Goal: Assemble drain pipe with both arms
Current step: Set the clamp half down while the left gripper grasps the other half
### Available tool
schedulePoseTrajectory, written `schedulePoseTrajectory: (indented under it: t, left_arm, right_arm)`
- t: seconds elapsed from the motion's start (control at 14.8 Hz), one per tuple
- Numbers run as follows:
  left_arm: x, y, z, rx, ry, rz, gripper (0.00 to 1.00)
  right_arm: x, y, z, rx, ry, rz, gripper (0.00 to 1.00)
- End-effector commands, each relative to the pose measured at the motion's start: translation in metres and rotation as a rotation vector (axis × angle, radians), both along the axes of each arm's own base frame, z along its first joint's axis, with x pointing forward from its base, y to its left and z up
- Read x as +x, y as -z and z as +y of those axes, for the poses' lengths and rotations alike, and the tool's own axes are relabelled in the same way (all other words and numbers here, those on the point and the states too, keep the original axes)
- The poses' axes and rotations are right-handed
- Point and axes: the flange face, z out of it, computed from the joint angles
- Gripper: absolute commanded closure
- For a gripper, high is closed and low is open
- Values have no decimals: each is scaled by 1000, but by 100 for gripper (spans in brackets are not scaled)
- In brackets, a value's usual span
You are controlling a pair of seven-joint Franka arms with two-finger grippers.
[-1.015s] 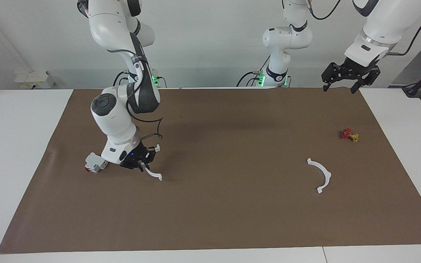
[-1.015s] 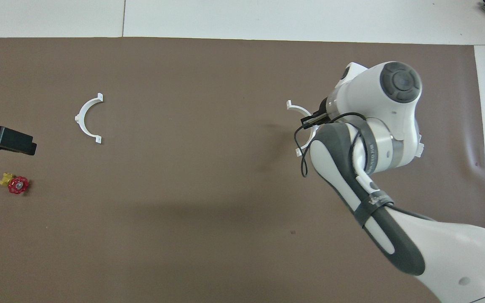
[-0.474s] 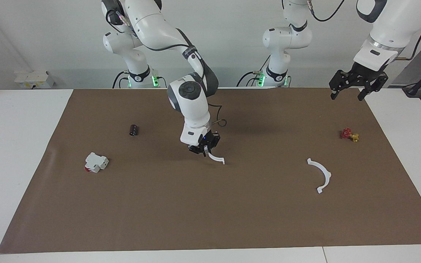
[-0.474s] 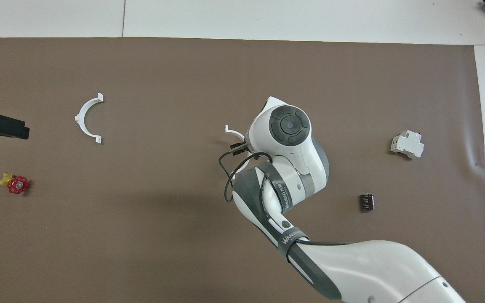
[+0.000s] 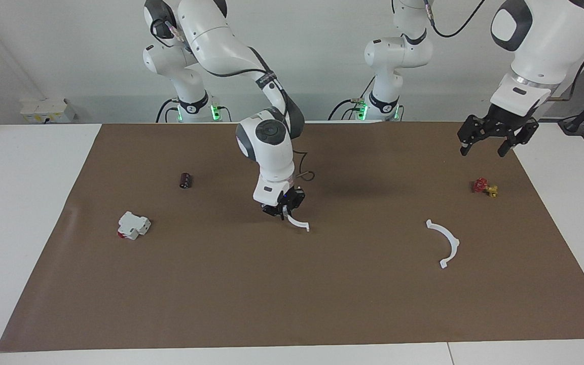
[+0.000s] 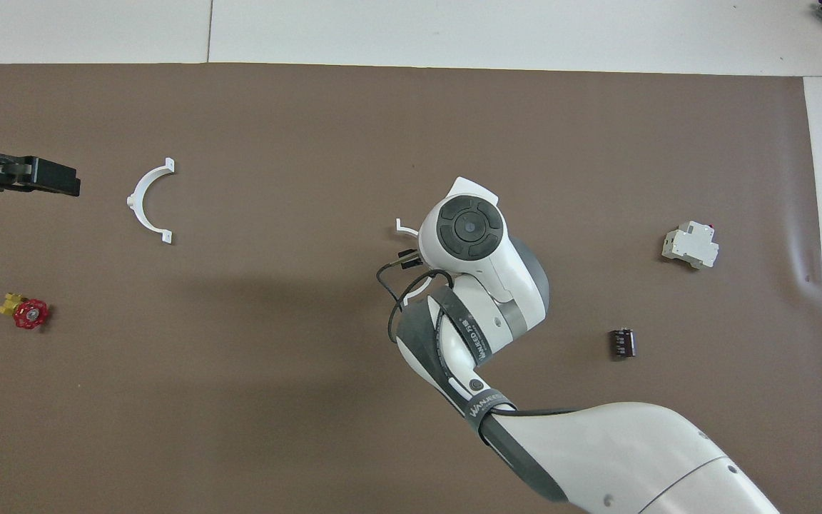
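The right claw (image 5: 286,212) pinches one half-ring (image 5: 299,223) by its middle, but it may swing; the left claw (image 5: 489,144) hangs open

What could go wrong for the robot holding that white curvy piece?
1. The right end effector pinches its half-ring near its middle only, so it might twist or slip out.
2. The other half-ring lies loose on the mat, so a nudge may push it away rather than join it.
3. The open left end effector hangs beside the loose half-ring and might bump it coming down.
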Motion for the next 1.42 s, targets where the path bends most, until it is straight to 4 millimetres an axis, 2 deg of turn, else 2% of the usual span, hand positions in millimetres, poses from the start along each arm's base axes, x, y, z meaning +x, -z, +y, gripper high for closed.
schedulePoseTrajectory:
  t: [0.0,0.14,0.27,0.34,0.47,0.68,0.81,0.88,0.95,1.02,1.08,1.29,1.35]
  left_arm:
    - [26,36,16,-7,-2,-9,3]
    - [42,64,19,-15,-10,-39,4]
    - [57,104,28,-16,-22,-9,4]
    - [62,117,29,-17,-25,-16,4]
    - [67,150,28,-29,-31,18,3]
    - [77,191,36,-29,-35,18,3]
    - [82,218,37,-34,-39,24,4]
    - [83,227,42,-35,-46,18,4]
    - [82,234,43,-35,-49,16,4]
    - [79,240,44,-35,-51,21,4]
    - [75,248,44,-40,-56,21,4]
    - [62,267,45,-44,-67,19,4]
    - [61,266,45,-46,-69,22,5]
  right_arm:
    - [-4,1,1,1,22,-22,100]
    - [-5,3,0,-3,23,-17,100]
    - [-8,4,2,-3,21,-17,100]
    - [-10,6,3,-5,17,-15,100]
    - [-11,6,3,-11,10,-17,100]
    - [-12,8,2,-10,11,-20,100]
    - [-13,11,1,-11,12,-17,91]
    - [-14,11,1,-12,13,-16,83]
    - [-14,11,1,-12,11,-16,64]
    - [-14,11,1,-12,11,-16,22]
    - [-13,11,0,-12,12,-17,0]
    - [-8,1,-1,-4,17,-29,0]
    - [-7,-14,-3,8,27,-35,0]
